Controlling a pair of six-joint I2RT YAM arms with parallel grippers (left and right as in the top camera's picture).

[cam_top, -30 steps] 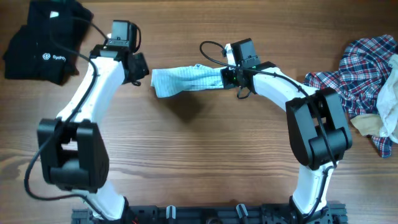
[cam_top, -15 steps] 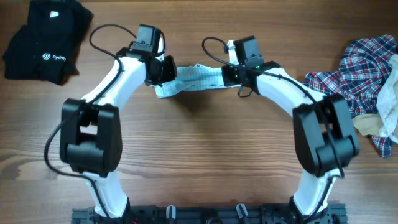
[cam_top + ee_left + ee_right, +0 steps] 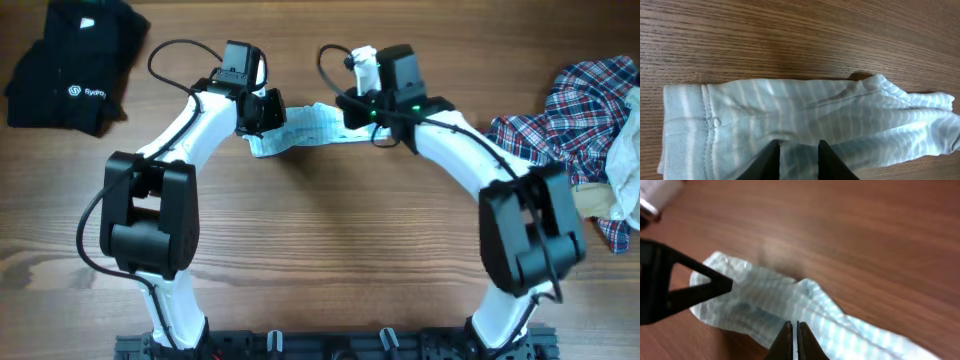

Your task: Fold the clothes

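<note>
Wooden table [image 3: 320, 250] is seen from overhead, with clothes spread at three spots. A red-blue-white plaid shirt [image 3: 580, 100] is heaped at the right edge. Black garments [image 3: 70, 70] with a white logo are piled at the top left corner, well apart from the rest. A beige piece [image 3: 595, 205] is tucked against the lower side of the plaid shirt, touching it.

The pale-blue striped garment [image 3: 310, 128] is laid out toward the far middle of the table, stretched sideways between the two grippers. It is rumpled along its length in the left wrist view [image 3: 805, 120], with a stitched band at one end. In the right wrist view [image 3: 775, 300] a raised ridge of cloth is seen running up to the fingertips.

The left gripper [image 3: 268, 112] is set at the garment's left end. Its jaws are seen narrowly parted [image 3: 798, 145], with striped cloth showing in the gap; whether the cloth is pinched cannot be told. One of its black fingers [image 3: 720, 282] is also caught at the cloth's far end in the right wrist view.

The right gripper [image 3: 352, 112] is set at the garment's right end. Its jaws are pressed fully together [image 3: 791, 326], empty and raised above the striped garment.

A small round snap [image 3: 716, 121] is noted on the stitched band.
</note>
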